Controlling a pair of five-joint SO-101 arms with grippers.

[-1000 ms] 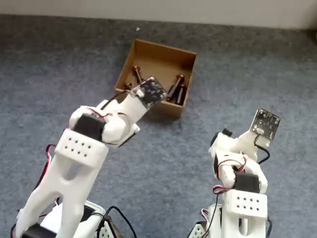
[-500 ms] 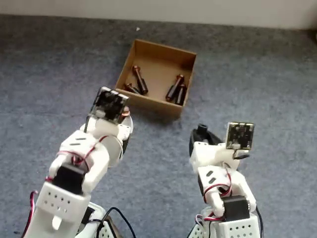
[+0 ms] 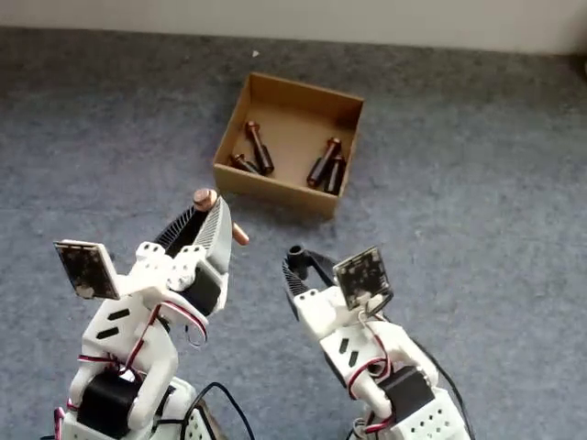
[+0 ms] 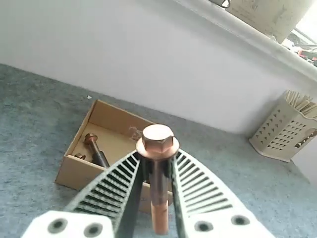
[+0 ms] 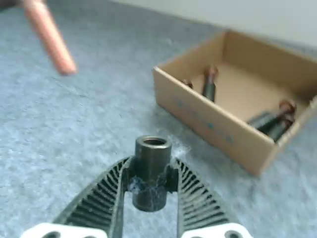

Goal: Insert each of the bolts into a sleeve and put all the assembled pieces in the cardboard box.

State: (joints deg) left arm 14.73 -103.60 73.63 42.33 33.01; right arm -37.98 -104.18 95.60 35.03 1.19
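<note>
High view: left claw is clenching a copper bolt over the grey carpeted desk. Right claw is gripping a black sleeve. Assembled pieces are lying in the cardboard box.
Left wrist view: white wall and a perforated basket are showing behind the box.
Right wrist view: the sleeve's open end is showing, with the box beyond.
</note>
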